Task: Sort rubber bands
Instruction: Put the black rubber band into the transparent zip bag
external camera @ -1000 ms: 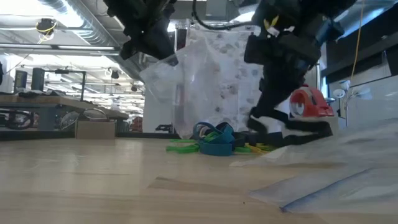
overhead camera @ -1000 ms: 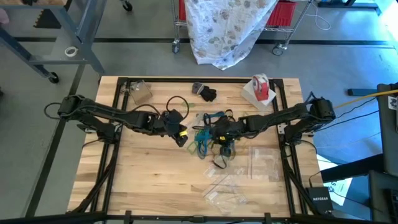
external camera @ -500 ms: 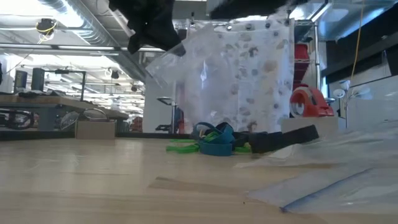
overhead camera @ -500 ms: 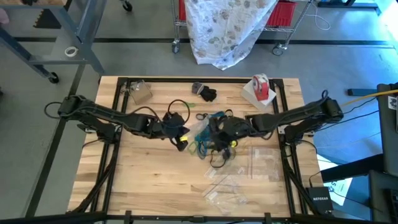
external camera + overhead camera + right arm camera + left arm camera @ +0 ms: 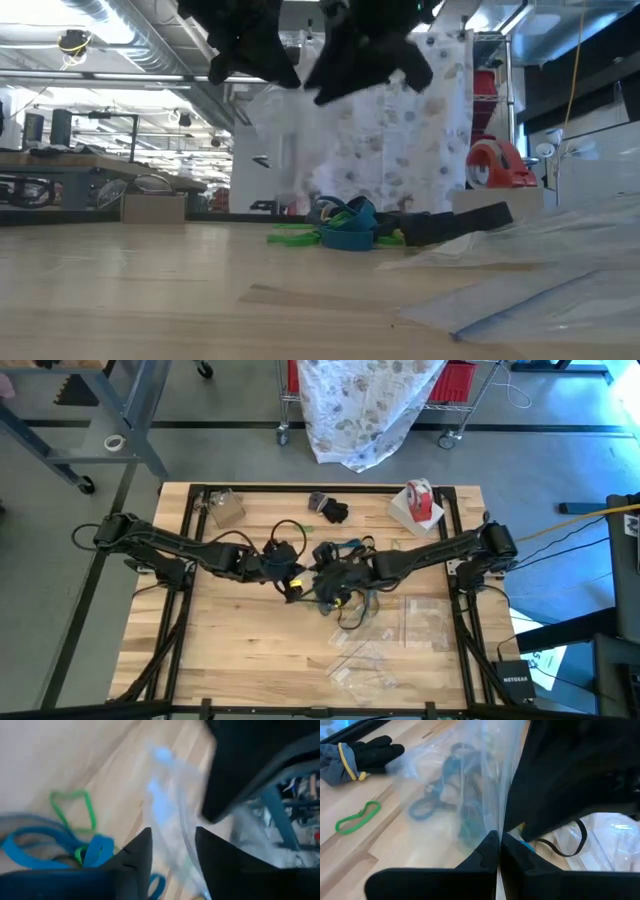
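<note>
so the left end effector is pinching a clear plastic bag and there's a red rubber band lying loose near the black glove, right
Not quite: the loose rubber band near the black glove is green, not red, as the left wrist view shows. The left end effector is indeed pinching the clear plastic bag.

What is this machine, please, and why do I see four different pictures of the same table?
It is a robot with two dark arms working at a wooden table. One camera looks straight down, one sits at table level, and one rides on each wrist.

In the middle of the table lies a pile of rubber bands in blue, green and black. One green band lies alone near a dark glove. A red-and-white tape roll stands at the far edge, and clear plastic bags lie at the near edge.

The left hand is shut on a clear bag and holds it up. The right hand is open, with the bag's plastic between its fingers.
</note>
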Tool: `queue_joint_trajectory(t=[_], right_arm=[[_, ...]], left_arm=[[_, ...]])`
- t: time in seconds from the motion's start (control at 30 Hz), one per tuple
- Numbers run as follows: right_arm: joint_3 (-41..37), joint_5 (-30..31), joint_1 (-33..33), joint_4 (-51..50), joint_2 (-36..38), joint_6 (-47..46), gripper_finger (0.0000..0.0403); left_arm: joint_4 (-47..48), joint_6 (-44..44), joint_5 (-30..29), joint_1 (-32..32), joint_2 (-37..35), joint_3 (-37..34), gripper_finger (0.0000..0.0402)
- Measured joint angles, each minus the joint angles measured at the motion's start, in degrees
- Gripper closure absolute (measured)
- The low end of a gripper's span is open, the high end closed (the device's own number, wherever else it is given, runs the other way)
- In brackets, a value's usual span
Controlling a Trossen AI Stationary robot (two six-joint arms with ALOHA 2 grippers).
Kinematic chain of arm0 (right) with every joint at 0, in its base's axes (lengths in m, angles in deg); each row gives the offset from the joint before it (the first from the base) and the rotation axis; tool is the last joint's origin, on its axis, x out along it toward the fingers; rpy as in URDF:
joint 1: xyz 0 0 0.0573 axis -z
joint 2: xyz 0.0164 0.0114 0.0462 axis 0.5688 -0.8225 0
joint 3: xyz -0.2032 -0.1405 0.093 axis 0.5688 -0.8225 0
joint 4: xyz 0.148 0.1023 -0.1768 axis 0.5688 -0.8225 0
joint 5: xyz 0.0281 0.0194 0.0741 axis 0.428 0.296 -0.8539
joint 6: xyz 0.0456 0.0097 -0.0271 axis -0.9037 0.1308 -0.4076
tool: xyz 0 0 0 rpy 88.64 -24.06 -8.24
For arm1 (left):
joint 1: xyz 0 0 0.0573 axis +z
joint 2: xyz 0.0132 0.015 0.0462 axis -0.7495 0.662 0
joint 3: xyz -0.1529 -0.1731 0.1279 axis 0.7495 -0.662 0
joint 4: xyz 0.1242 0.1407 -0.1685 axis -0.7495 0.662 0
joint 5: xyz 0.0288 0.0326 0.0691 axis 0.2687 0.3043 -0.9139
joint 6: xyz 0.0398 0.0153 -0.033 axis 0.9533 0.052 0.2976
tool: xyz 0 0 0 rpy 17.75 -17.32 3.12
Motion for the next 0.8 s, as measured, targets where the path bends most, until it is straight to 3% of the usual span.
queue_joint_trajectory(t=[0.17, 0.3, 0.43, 0.8], right_arm=[[0.63, 1.92, 0.44, -4.01, -2.23, -3.41, 0.0335], [0.67, -3.45, 1.39, -5.53, -4.17, -9.40, 0.0394], [0.72, -9.11, 1.68, -3.45, -6.36, -15.66, 0.0397], [0.59, -15.78, 2.73, 17.80, -17.26, -27.82, 0.0402]], left_arm=[[-0.12, 0.37, -1.31, 0.00, 0.00, 0.00, 0.0401], [0.13, 0.90, -3.88, 0.28, 0.01, 0.00, 0.0401], [3.78, -0.72, -8.70, 0.59, 0.00, 0.00, 0.0401], [21.06, -15.38, -10.25, -1.77, 2.47, -0.33, 0.0401]])
